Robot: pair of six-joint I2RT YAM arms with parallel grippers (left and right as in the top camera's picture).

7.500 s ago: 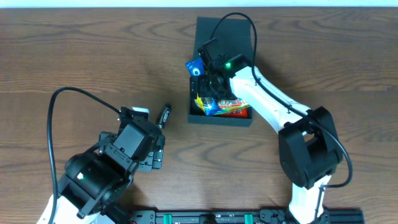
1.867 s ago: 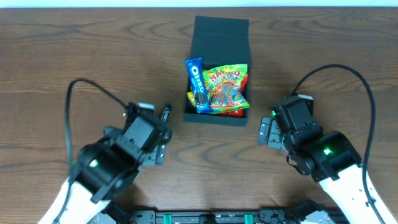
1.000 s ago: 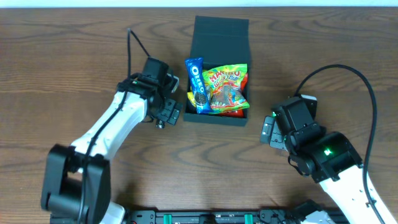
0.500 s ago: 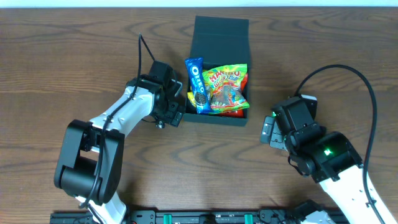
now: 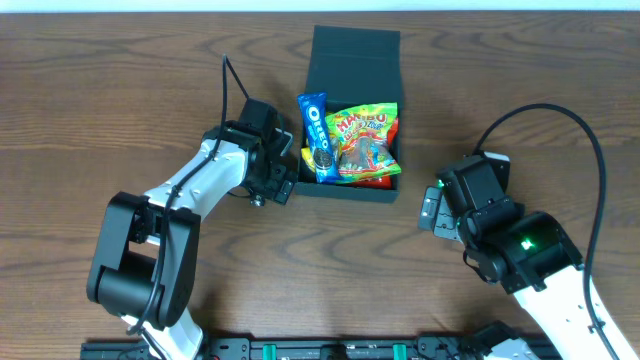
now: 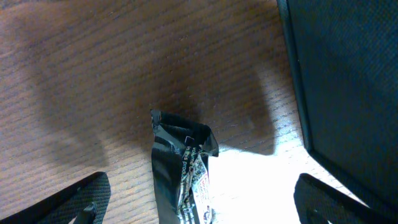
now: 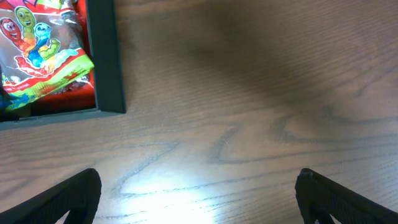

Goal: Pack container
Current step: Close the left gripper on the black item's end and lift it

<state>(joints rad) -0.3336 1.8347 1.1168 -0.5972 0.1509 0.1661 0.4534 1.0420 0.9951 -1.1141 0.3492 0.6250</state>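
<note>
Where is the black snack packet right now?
Left wrist view: the black snack packet lies on the table between the fingers of the open left gripper, just outside the container.

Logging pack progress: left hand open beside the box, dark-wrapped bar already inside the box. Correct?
One thing is off. The dark-wrapped bar is not inside the box. It lies on the table outside the box, between the fingers of the open left hand. The left wrist view shows this. The rest of the statement stands.
</note>
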